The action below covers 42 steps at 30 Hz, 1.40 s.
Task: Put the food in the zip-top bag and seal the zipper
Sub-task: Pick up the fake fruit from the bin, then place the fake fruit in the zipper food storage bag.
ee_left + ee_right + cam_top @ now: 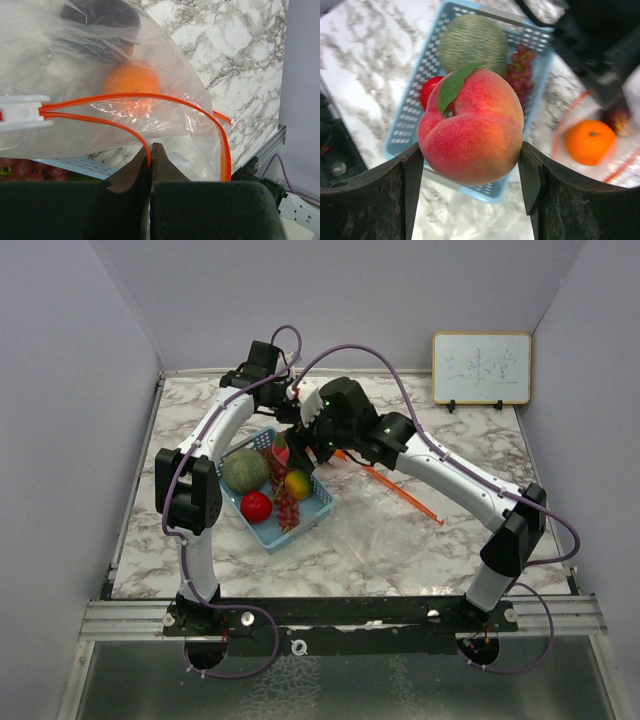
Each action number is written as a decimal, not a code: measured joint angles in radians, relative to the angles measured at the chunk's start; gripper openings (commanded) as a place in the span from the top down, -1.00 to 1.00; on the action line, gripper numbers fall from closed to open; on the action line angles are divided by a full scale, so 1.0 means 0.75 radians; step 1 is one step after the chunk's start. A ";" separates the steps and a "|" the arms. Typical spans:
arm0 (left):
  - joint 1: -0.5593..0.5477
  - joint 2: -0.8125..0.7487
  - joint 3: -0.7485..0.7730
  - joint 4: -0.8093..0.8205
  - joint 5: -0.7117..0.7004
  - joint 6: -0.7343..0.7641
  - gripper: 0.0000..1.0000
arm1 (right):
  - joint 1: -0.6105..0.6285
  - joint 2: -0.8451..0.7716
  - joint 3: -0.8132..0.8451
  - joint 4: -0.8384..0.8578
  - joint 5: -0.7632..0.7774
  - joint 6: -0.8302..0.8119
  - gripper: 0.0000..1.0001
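Our right hand (pixel 472 170) gripped the peach (pixel 470 135) between its fingers, above the blue basket (pixel 402 125) holding the melon (pixel 472 45), grapes (pixel 520 70) and apple (pixel 427 90). Our left hand (pixel 151 152) pinched the zipper rim (pixel 100 121) of the bag (pixel 60 60). The orange (pixel 131 82) lay inside it, seemingly beside a blurred dark fruit (pixel 100 15).

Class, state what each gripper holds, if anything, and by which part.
Right gripper holds the peach by its two opposite sides. Left gripper pinches the zip-top bag by the near strip of its orange zipper.
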 measured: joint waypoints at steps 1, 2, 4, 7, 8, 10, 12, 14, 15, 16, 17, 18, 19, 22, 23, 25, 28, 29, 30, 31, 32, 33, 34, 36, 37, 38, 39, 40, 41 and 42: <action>0.000 -0.001 0.000 -0.003 0.000 0.004 1.00 | -0.023 0.000 -0.008 -0.001 0.001 -0.006 0.07; 0.000 -0.001 -0.001 -0.005 0.000 0.006 1.00 | -0.051 0.000 -0.020 0.004 0.000 -0.011 0.08; 0.000 -0.001 -0.001 -0.008 0.000 0.013 1.00 | -0.113 0.000 -0.050 0.019 -0.007 -0.015 0.08; 0.000 -0.008 -0.008 -0.012 0.000 0.020 1.00 | -0.201 0.000 -0.104 0.048 -0.045 -0.015 0.10; 0.000 -0.012 -0.011 -0.012 0.000 0.022 1.00 | -0.231 0.003 -0.119 0.061 -0.064 -0.014 0.10; 0.000 -0.016 -0.014 -0.013 0.001 0.025 1.00 | -0.268 0.013 -0.127 0.081 -0.084 -0.009 0.12; 0.000 -0.018 -0.015 -0.013 0.001 0.026 1.00 | -0.287 0.037 -0.129 0.114 -0.102 -0.003 0.14; 0.000 -0.019 -0.019 -0.012 0.000 0.031 1.00 | -0.287 0.056 -0.134 0.139 -0.102 0.006 0.15; 0.001 -0.019 -0.023 -0.013 0.000 0.035 1.00 | -0.287 0.068 -0.136 0.142 -0.098 0.012 0.15; 0.003 -0.020 -0.030 -0.012 0.000 0.040 1.00 | -0.287 0.075 -0.136 0.142 -0.087 0.016 0.14; 0.004 -0.023 -0.038 -0.012 0.000 0.045 1.00 | -0.287 0.084 -0.136 0.142 -0.069 0.018 0.14; 0.005 -0.025 -0.047 -0.009 -0.001 0.049 1.00 | -0.287 0.093 -0.136 0.141 -0.048 0.019 0.14; 0.007 -0.029 -0.058 -0.008 -0.003 0.051 1.00 | -0.287 0.098 -0.136 0.140 -0.026 0.018 0.12; 0.012 -0.037 -0.073 -0.012 -0.004 0.056 1.00 | -0.284 0.119 -0.135 0.139 0.061 0.017 -0.10; 0.012 -0.038 -0.073 -0.015 -0.003 0.056 1.00 | -0.285 0.126 -0.135 0.139 0.106 0.017 -0.18; 0.008 -0.043 -0.073 -0.017 0.004 0.055 1.00 | -0.285 0.139 -0.130 0.139 0.178 0.017 -0.33; 0.000 -0.050 -0.072 -0.020 0.017 0.054 1.00 | -0.285 0.154 -0.116 0.138 0.271 0.016 -0.60; -0.001 -0.051 -0.068 -0.020 0.024 0.052 1.00 | -0.285 0.159 -0.102 0.134 0.298 0.015 -0.70; -0.002 -0.051 -0.064 -0.019 0.031 0.049 1.00 | -0.285 0.160 -0.095 0.134 0.309 0.010 -0.80; -0.003 -0.051 -0.058 -0.019 0.036 0.046 1.00 | -0.285 0.160 -0.082 0.128 0.317 0.009 -0.95; -0.004 -0.051 -0.052 -0.018 0.041 0.043 1.00 | -0.285 0.160 -0.072 0.128 0.318 -0.001 -1.00; -0.004 -0.051 -0.045 -0.018 0.044 0.038 1.00 | -0.285 0.160 -0.055 0.128 0.317 -0.004 -0.99; -0.004 -0.051 -0.038 -0.016 0.047 0.033 1.00 | -0.285 0.159 -0.043 0.130 0.315 -0.012 -0.99; -0.004 -0.051 -0.020 -0.013 0.052 0.022 1.00 | -0.285 0.150 -0.031 0.131 0.296 -0.020 -0.99; -0.004 -0.051 -0.009 -0.014 0.053 0.018 1.00 | -0.285 0.141 -0.030 0.130 0.278 -0.021 -0.99; -0.004 -0.050 0.002 -0.011 0.054 0.014 1.00 | -0.285 0.132 -0.027 0.129 0.261 -0.023 -0.99; -0.004 -0.050 0.009 -0.011 0.055 0.011 1.00 | -0.285 0.119 -0.023 0.128 0.236 -0.025 -0.99; -0.004 -0.050 0.018 -0.011 0.055 0.008 1.00 | -0.284 0.107 -0.017 0.127 0.213 -0.028 -0.99; -0.004 -0.049 0.023 -0.010 0.055 0.006 1.00 | -0.282 0.087 -0.011 0.128 0.194 -0.030 -0.99; -0.003 -0.047 0.028 -0.009 0.056 0.003 1.00 | -0.278 0.069 -0.009 0.127 0.182 -0.031 -0.99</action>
